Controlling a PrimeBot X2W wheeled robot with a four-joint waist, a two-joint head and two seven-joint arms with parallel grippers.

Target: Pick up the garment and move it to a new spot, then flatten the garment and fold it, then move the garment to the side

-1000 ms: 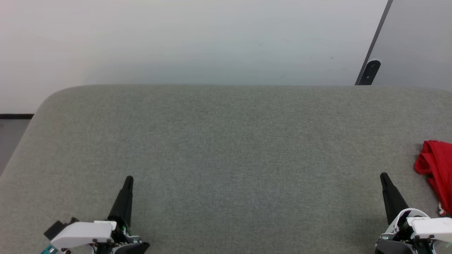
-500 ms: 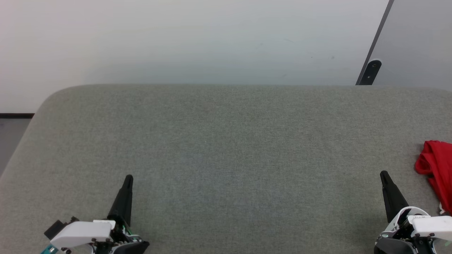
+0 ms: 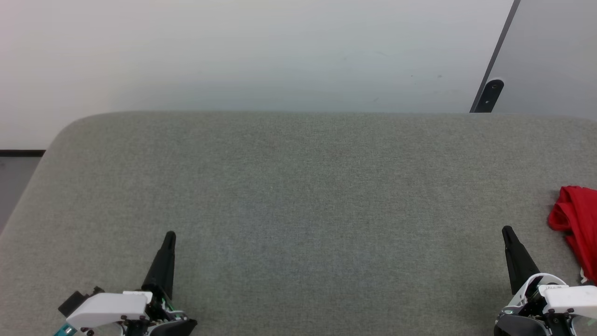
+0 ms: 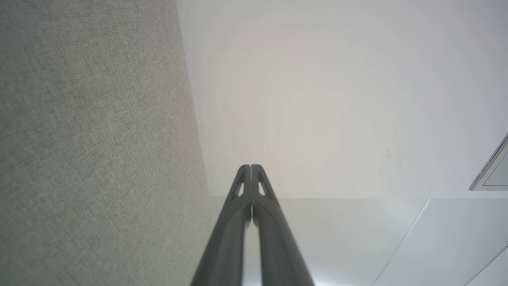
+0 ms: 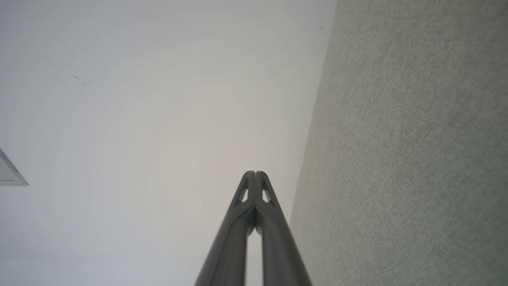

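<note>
The garment (image 3: 577, 224), a crumpled heap of red cloth with a bit of white at its lower edge, lies at the far right of the grey padded table (image 3: 298, 186), cut off by the head view's edge. My right gripper (image 3: 507, 231) is shut and empty, a short way to the left of the garment, not touching it. My left gripper (image 3: 170, 236) is shut and empty at the lower left, far from the garment. In the wrist views the left gripper (image 4: 251, 167) and the right gripper (image 5: 256, 173) show their tips pressed together.
A pale wall (image 3: 261, 51) rises behind the table's far edge. A grey panel with a dark frame and a bracket (image 3: 489, 95) stands at the back right. The table's left corner is rounded, with floor (image 3: 11, 182) beyond it.
The head view shifted very slightly. Both grippers and the garment stay where they were.
</note>
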